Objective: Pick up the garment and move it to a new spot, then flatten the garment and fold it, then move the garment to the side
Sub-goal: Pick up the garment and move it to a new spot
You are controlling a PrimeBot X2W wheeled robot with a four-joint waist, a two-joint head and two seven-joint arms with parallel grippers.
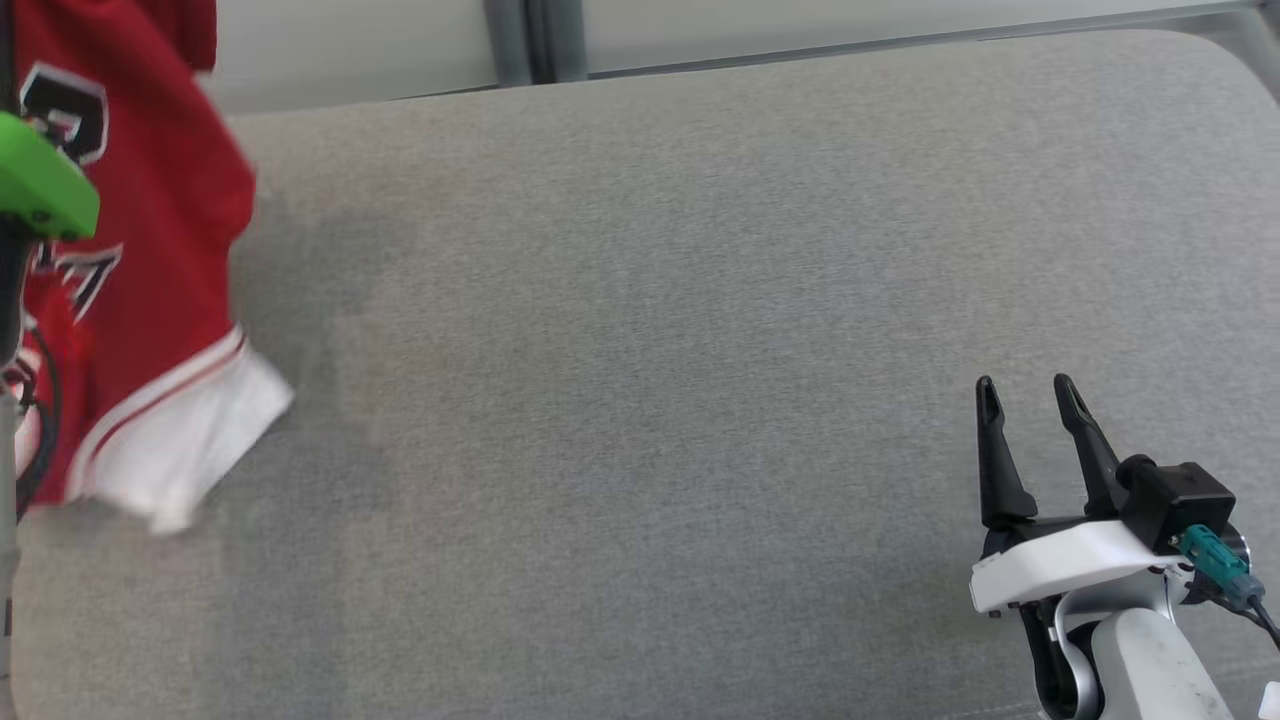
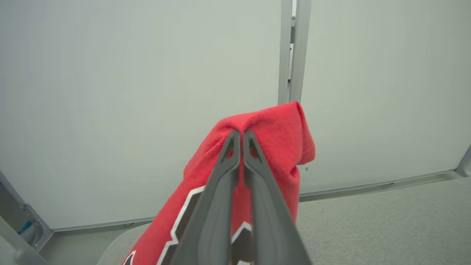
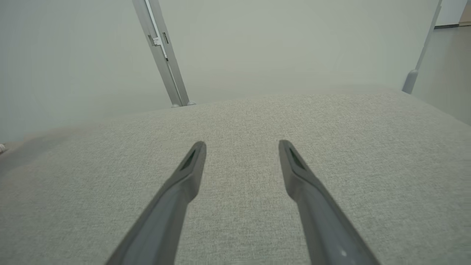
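The garment (image 1: 150, 260), a red jersey with a white hem, hangs at the left over the grey cushion (image 1: 650, 350), a fold pinched by the raised left gripper (image 2: 241, 135), its 2 fingers closed, while the right gripper (image 1: 1024, 384) sits low at the right, fingers spread and empty.

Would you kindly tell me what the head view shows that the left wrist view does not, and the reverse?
The head view gives the right gripper, open and empty over the grey surface, and the white hem of the red garment. The left wrist view gives the left gripper shut on the garment's bunched top. Both share the red garment, hanging lifted, and the grey surface.
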